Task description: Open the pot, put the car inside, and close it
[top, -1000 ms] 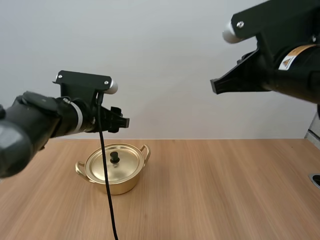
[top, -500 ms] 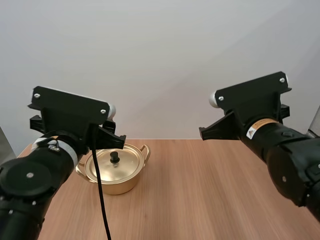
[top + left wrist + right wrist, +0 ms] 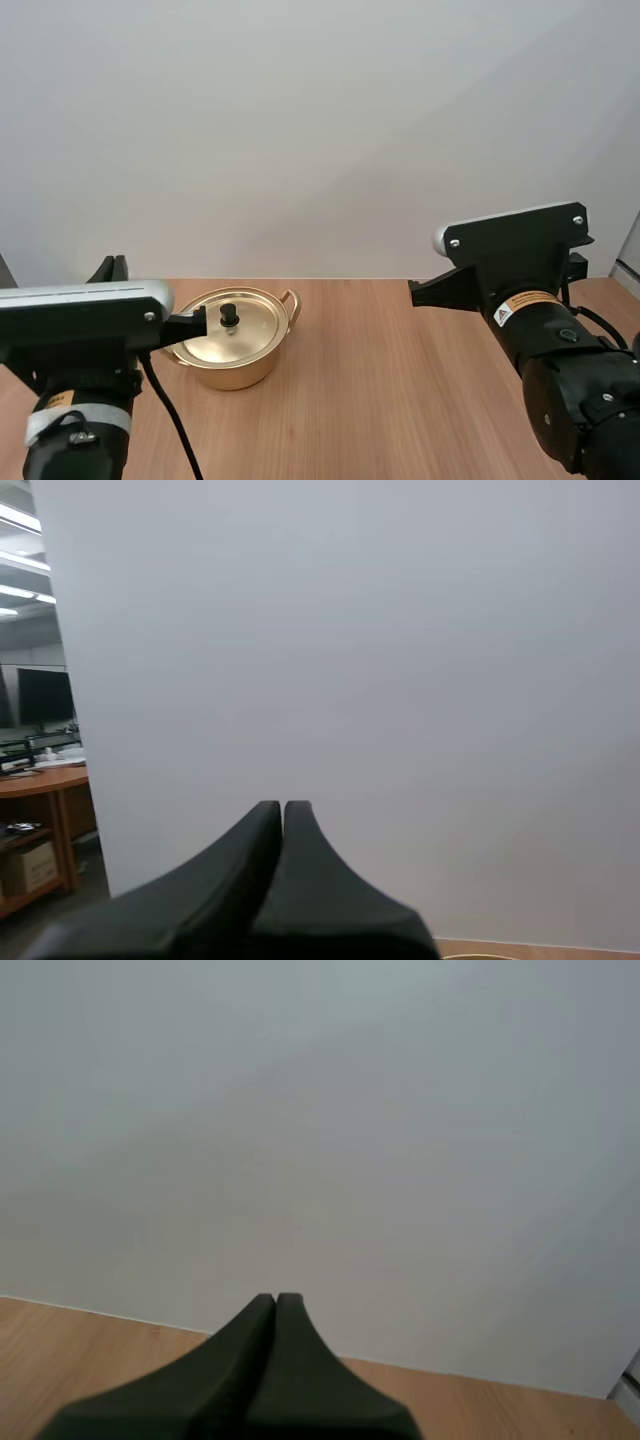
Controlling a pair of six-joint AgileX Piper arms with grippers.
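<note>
Against a plain white wall (image 3: 320,130), a pale wooden tabletop (image 3: 420,390) carries the scene, with two black arms over its near part: the left arm (image 3: 75,345) low at one side and the right arm (image 3: 555,360) at the other, well apart. Toward the left of the tabletop, near its far edge, stands a gold-coloured pot (image 3: 236,370), upright, with a looped handle (image 3: 291,300) on its far right side. A matching gold lid (image 3: 240,335) sits flat on the pot, closing it, and a small black knob (image 3: 229,316) rises from the lid's middle. The left gripper (image 3: 193,324) hangs at the pot's left in the high view, a side part of it overlapping the lid's rim beside the knob; whether it touches cannot be told. Seen from the left wrist, its fingers (image 3: 255,840) lie pressed together as one dark wedge, clenched on nothing. The right gripper (image 3: 416,293) is over bare wood, well to the right of the pot; from the right wrist its fingers (image 3: 255,1325) are likewise clenched together and empty, aimed across the tabletop at the wall.
</note>
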